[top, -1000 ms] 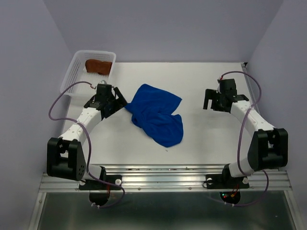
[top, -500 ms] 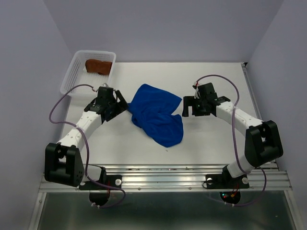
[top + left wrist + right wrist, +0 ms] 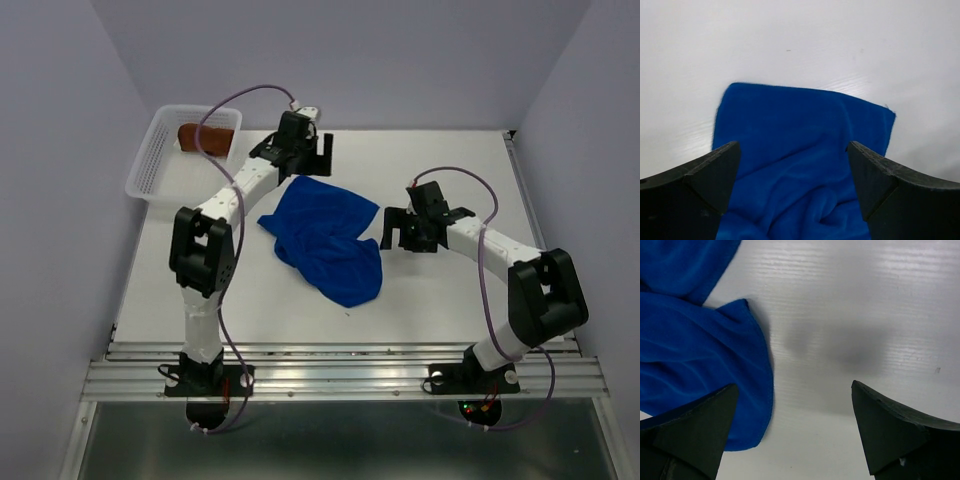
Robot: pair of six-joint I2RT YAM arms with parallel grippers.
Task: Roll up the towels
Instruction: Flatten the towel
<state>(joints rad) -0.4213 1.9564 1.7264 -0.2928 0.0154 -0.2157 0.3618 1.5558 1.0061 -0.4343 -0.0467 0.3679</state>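
Since a second ago, the left arm has been swung from the left side of the blue towel up to its far end. The right arm has been brought in closer from the right. The left gripper is now held just past the towel's far edge. Its jaws are spread wide and nothing is held in them. The right gripper is held just beside the towel's right edge, spread wide too, with nothing in it.

Only in the top view can the whole blue towel be seen. It is bunched up near the middle of the white table. Its long way runs from far left to near right, with a flatter part at the far end and a rounded lump at the near end.

In the left wrist view only the far end is shown. A straight edge with two corners is seen between the black fingers, and soft folds are seen lower down. In the right wrist view two parts of the towel, with a notch between, are seen at the left, with bare table and a soft shadow beside them.

The rust-brown towel is seen only from the top. It is lying in the white basket at the far left corner, well apart from the blue one. The basket's right side is crossed by the left arm's purple cable.
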